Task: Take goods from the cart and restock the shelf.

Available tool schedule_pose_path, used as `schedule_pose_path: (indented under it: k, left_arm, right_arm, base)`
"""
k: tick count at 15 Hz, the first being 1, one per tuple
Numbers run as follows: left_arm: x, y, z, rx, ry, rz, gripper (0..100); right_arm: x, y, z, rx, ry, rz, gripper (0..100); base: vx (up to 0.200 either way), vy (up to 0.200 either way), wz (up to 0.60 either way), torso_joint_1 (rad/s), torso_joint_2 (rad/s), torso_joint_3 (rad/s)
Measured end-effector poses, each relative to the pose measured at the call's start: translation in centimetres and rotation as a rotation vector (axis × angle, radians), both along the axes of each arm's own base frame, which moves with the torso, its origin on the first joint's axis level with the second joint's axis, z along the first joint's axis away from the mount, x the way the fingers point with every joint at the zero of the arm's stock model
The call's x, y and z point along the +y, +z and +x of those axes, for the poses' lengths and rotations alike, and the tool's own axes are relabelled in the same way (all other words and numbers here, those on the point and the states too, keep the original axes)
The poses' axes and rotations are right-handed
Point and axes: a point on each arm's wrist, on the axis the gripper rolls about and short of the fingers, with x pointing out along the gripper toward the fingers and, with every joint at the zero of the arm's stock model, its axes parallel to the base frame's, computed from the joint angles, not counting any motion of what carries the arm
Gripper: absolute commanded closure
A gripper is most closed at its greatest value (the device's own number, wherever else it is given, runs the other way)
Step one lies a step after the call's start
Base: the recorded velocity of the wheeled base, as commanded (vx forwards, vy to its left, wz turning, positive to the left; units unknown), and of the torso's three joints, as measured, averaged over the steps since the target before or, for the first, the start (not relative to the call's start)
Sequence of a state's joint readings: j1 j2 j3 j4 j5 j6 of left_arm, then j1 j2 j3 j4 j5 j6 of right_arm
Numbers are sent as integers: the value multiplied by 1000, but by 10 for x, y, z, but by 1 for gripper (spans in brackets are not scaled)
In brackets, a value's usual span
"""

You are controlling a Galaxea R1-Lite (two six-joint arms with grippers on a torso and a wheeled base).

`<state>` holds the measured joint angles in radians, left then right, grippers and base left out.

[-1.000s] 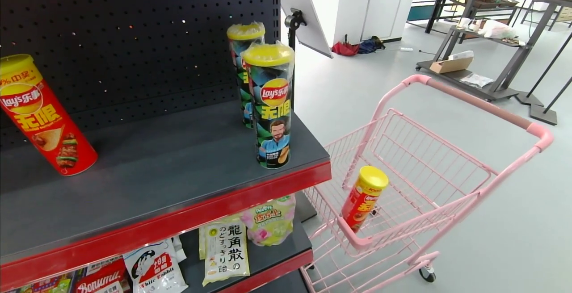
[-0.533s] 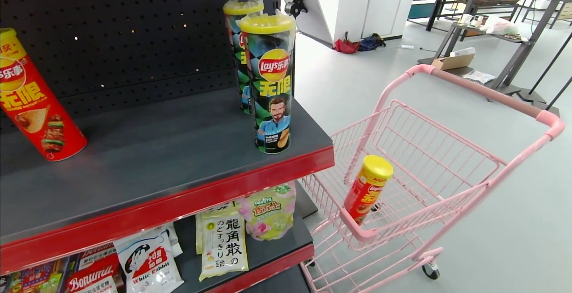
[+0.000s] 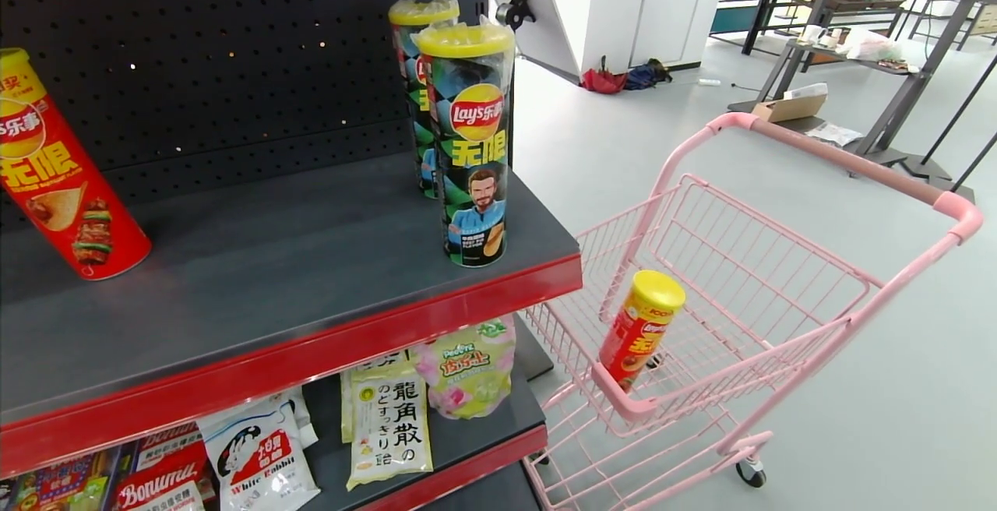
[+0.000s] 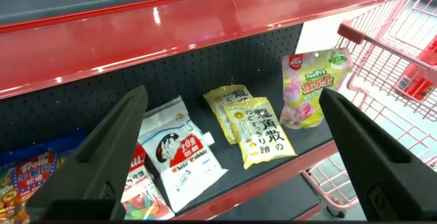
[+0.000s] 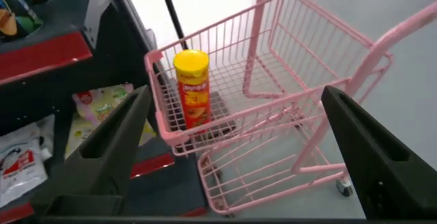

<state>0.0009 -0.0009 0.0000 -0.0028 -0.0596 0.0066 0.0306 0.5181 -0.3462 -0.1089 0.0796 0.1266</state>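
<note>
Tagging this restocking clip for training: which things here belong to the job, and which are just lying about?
Job: red can in the cart, pink cart, top shelf.
Lying about: lower-shelf snack bags, cardboard box, red bundle on the floor.

Red cylindrical chip tube (image 3: 640, 329) leans inside the pink wire cart (image 3: 841, 162), which stands right of the dark metal shelf (image 3: 273, 269).

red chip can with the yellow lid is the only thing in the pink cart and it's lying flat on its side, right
Not quite. The red chip can is the only thing in the pink cart, but it is not lying flat: it stands on its base, slightly tilted, in a corner of the basket. The head view shows this, and so does the right wrist view.
</note>
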Motion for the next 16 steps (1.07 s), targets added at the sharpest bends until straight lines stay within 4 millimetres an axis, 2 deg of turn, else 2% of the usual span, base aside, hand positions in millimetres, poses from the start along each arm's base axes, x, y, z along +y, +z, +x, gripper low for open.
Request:
schedule_pose_path:
  k: [1,3,5,7,9,11,16]
  left_arm:
    - [0,0,0,0,0,0,0]
    - [0,0,0,0,0,1,0]
    - [0,0,0,0,0,1,0]
    - [0,0,0,0,0,2,0]
    - [0,0,0,-1,0,2,0]
    - [0,0,0,-1,0,2,0]
    - [0,0,0,-1,0,3,0]
  right_arm:
    - [2,11,32,34,38,16,0]
    - [8,10,97,97,121,39,0]
    - [15,-17,158,185,200,44,0]
    - [22,-48,199,244,260,38,0]
    - [33,-73,228,293,316,31,0]
    - [44,-92,246,348,357,28,0]
    - [64,-119,280,399,389,15,0]
  base:
    - [0,0,0,0,0,0]
    - [0,0,0,0,0,0]
    - [0,0,0,0,0,0]
    - [0,0,0,0,0,0]
    - [0,0,0,0,0,0]
    - [0,0,0,0,0,0]
    - [0,0,0,0,0,0]
